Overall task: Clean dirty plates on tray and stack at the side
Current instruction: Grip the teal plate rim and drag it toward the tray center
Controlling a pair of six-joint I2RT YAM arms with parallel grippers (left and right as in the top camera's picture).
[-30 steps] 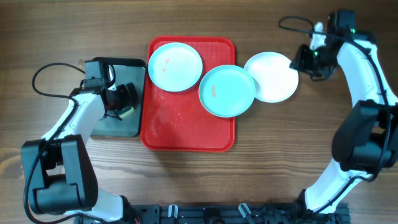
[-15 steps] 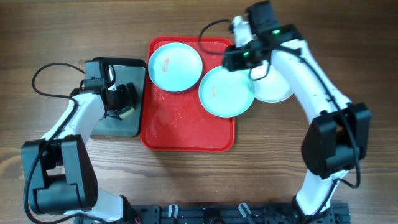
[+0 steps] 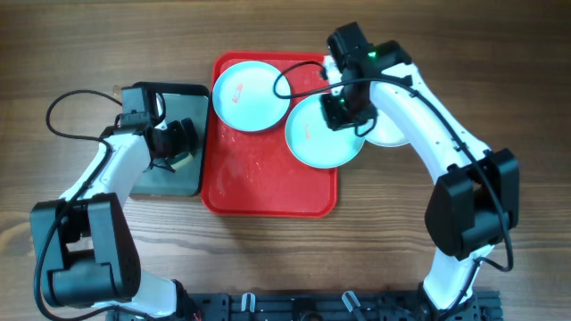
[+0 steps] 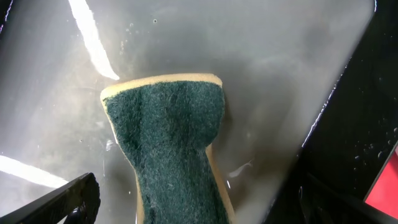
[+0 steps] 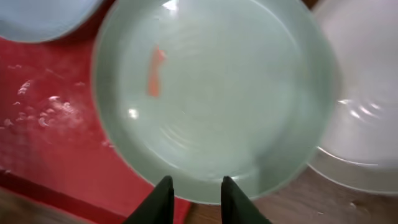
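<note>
The red tray [image 3: 268, 178] holds a white teal-rimmed plate [image 3: 252, 94] with a red smear at its top left. The all-teal plate [image 3: 317, 138], also smeared red, overlaps the tray's right edge. Another white plate [image 3: 397, 129] lies on the table, partly under the teal one and my right arm. My right gripper [image 3: 343, 111] hovers over the teal plate [image 5: 211, 93], fingers [image 5: 196, 183] slightly apart and empty at its near rim. My left gripper [image 3: 177, 143] is open wide [image 4: 199, 205], its fingers either side of a green and yellow sponge [image 4: 171, 143].
The sponge lies on a small black-rimmed grey tray [image 3: 152, 183], wet and shiny in the left wrist view [image 4: 280, 62], left of the red tray. Water drops dot the red tray [image 5: 43, 118]. Bare wooden table lies in front and to the right.
My right arm has swung from the far right of the table leftward to above the teal plate. The left arm and the plates have not moved.
</note>
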